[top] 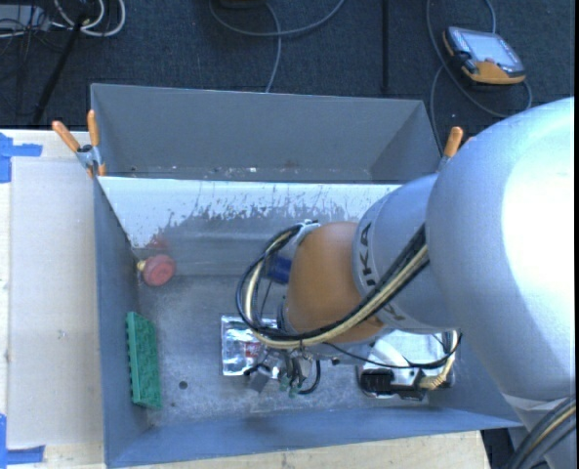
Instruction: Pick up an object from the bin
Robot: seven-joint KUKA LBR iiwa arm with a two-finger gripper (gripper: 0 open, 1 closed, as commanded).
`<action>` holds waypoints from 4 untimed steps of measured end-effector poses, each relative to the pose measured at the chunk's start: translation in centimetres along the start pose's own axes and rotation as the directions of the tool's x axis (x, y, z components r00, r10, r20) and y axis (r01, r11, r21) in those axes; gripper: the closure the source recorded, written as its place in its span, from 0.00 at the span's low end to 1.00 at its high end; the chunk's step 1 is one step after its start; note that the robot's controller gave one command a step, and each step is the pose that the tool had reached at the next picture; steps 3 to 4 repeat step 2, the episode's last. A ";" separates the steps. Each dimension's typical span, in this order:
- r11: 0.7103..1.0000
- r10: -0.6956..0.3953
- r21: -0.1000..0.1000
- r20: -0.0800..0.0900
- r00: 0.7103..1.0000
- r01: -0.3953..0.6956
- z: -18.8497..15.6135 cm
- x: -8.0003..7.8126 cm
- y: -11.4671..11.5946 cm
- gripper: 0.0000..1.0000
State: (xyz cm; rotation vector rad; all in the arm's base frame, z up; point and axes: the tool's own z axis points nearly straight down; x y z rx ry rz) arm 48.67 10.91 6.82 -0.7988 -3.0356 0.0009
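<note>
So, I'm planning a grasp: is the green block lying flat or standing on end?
Lying flat: the green block lies lengthwise on the floor of the bin, along the left wall.

Bin (260, 145): grey metal, matt, scratched.
Green block (143, 360): ribbed, plastic-looking, matt.
Packet (236, 348): crinkled, shiny foil.
Orange cover (318, 281): smooth, matt.

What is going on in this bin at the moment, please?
The arm reaches into the grey bin from the right. Its gripper is low over the floor near the front wall, right beside a crumpled silver packet. Whether it holds anything cannot be told. A pink round thing and a green block lie apart at the left, and a black-and-yellow thing lies at the right.
</note>
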 end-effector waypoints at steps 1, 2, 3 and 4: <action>1.000 0.004 0.000 0.001 1.000 -0.004 -0.7 0.0 -0.1 1.00; 1.000 0.002 -0.006 0.007 1.000 -0.002 -12.1 -0.1 0.0 1.00; 1.000 0.002 -0.006 0.007 1.000 -0.002 -12.1 -0.1 0.0 1.00; 1.000 0.002 -0.006 0.007 1.000 -0.002 -12.1 -0.1 0.0 1.00</action>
